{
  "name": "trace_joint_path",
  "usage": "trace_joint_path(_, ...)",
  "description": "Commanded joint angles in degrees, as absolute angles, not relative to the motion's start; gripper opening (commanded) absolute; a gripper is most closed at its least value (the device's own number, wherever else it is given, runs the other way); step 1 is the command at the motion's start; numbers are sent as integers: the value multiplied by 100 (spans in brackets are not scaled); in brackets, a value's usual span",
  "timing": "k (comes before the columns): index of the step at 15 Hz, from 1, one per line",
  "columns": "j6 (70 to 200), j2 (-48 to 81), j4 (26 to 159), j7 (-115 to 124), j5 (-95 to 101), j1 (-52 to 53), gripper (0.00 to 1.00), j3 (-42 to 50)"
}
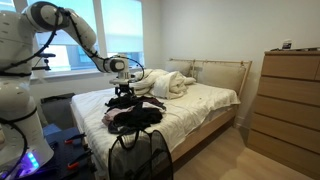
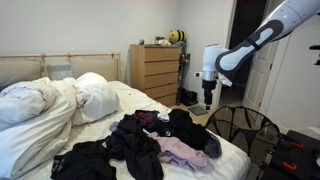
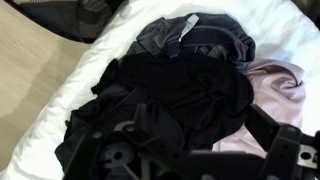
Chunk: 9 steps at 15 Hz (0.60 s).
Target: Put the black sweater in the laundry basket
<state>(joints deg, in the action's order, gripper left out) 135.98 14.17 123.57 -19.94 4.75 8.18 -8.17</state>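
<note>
Spread wide and gripping nothing, the claw (image 2: 208, 100) hangs above a heap of clothes (image 2: 150, 140) on the bed (image 2: 125, 100). In the wrist view its 2 dark fingers (image 3: 292, 148) show blurred at the bottom. Below them the black sweater (image 3: 170, 95) lies crumpled in soft folds on the white sheet (image 3: 60, 100), touching a grey garment (image 3: 190, 40) with a pale label and a smooth lilac one (image 3: 275, 85). The laundry basket (image 1: 140, 155), black see-through mesh with a round rim, stands on the floor by the bed.
</note>
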Motion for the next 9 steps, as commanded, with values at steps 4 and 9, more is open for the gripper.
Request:
trace_joint_path(4, 14217, 2304, 11842, -2245, 420, 716, 100, -1047)
trace_joint_path(9, 14751, 2841, 11622, -2291, 447, 674, 100, -1186)
